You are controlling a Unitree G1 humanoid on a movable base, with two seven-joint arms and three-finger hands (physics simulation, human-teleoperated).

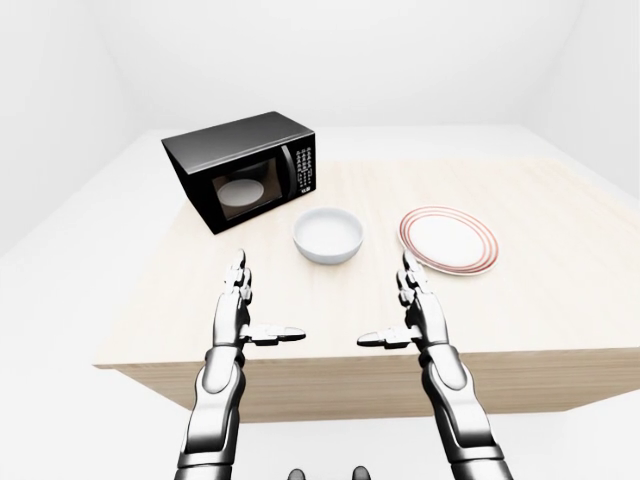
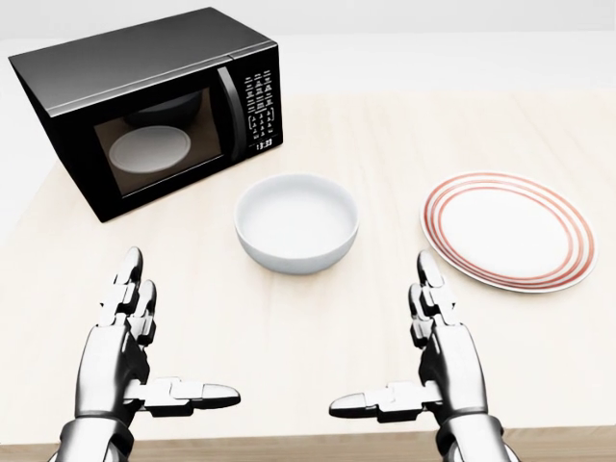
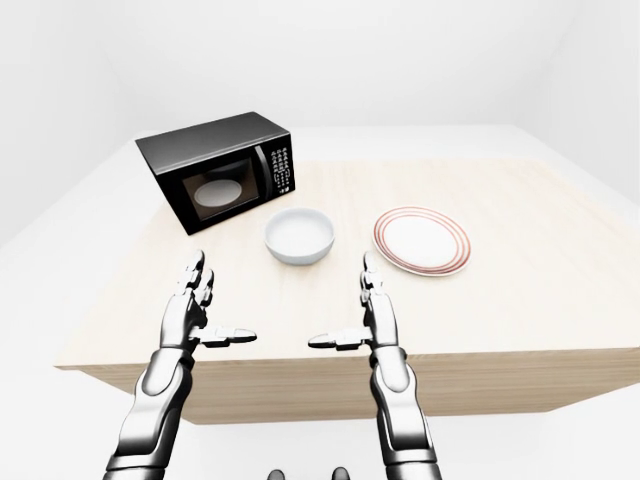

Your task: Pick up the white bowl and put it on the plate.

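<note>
1. Both hands hover over the worktop's near edge, palms facing each other: the left hand (image 2: 125, 361) and the right hand (image 2: 438, 366) each have fingers spread straight and thumb pointing inward, holding nothing.
2. Neither hand touches the white bowl (image 2: 296, 221), which sits well apart from them, farther in on the worktop (image 2: 385, 135) and between the two hands' lines.
3. The white bowl is plain, glossy and round, with a thick rim and a shallow, empty hollow.
4. It stands upright with its opening facing up; being round, it shows no long axis.
5. The plate (image 2: 508, 231) lies flat to the bowl's right in the head view, near it but apart, white with red-brown rings around its rim.
6. A black microwave (image 2: 154, 106) stands toward the worktop's far left corner, turned at an angle, door shut, a white turntable visible through its window.
</note>
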